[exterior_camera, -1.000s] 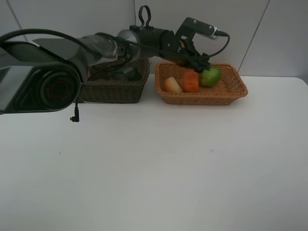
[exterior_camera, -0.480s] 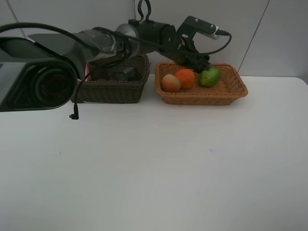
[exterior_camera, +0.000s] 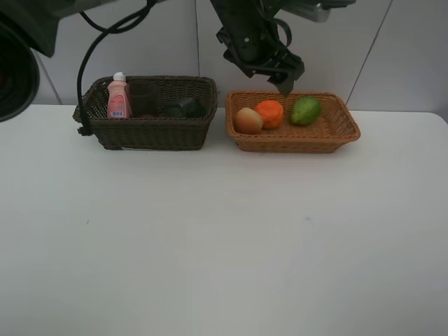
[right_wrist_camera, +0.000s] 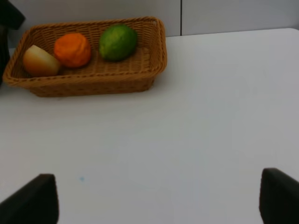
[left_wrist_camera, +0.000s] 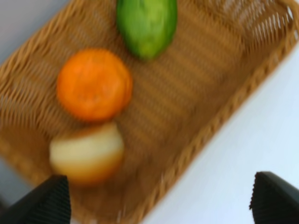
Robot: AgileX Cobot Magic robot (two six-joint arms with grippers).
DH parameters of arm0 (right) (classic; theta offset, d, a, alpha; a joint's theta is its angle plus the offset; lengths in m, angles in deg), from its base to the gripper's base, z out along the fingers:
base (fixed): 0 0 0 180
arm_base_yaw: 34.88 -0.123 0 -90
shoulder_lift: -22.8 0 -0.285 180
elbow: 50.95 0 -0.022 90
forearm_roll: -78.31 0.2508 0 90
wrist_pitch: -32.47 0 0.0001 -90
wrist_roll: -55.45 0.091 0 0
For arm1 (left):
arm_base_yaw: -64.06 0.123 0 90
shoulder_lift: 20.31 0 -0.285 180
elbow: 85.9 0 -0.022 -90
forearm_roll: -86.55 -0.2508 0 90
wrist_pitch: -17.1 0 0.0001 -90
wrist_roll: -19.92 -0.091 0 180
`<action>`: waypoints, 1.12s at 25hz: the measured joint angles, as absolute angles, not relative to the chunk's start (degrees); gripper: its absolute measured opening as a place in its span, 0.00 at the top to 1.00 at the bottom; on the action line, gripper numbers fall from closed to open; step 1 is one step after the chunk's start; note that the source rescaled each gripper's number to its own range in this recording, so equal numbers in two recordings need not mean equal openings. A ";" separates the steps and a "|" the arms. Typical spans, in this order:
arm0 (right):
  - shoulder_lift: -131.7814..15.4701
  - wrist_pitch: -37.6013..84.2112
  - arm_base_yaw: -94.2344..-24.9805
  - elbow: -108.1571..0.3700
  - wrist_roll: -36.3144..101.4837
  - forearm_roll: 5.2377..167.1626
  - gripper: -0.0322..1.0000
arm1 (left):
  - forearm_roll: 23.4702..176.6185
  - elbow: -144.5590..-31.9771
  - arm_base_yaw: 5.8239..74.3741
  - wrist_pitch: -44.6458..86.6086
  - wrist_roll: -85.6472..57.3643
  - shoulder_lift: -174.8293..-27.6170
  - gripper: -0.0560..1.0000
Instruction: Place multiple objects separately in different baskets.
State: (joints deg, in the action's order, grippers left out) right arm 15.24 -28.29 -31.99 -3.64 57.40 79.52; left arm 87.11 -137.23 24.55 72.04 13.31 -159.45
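I am holding the left tool [exterior_camera: 283,78] wide open and empty above the tan basket [exterior_camera: 346,131], where green fruit [exterior_camera: 306,110], orange [exterior_camera: 269,113] and peach [exterior_camera: 248,120] are lying; I should be lifting up and sideways, clearing the rim. Right tool [right_wrist_camera: 154,196] is gaping too, empty.

Robot test bench in a lab-like room. A bare white table [exterior_camera: 224,238] fills the view; plain pale wall panels [exterior_camera: 392,56] close it off at 12 o'clock. Two wicker baskets [exterior_camera: 336,129] with things in them and a black robot arm [exterior_camera: 255,42] are the only props.
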 joint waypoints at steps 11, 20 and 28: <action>15.24 -28.29 -31.99 -3.64 57.40 79.52 0.00 | 79.99 -131.43 24.55 85.23 13.31 -144.82 0.00; 15.24 -28.29 -31.99 -3.64 57.40 79.52 0.00 | 79.38 -103.67 28.31 77.51 16.39 -121.60 0.00; 15.24 -28.29 -31.99 -3.64 57.40 79.52 0.00 | 79.33 -79.98 38.45 75.32 19.92 -98.79 0.00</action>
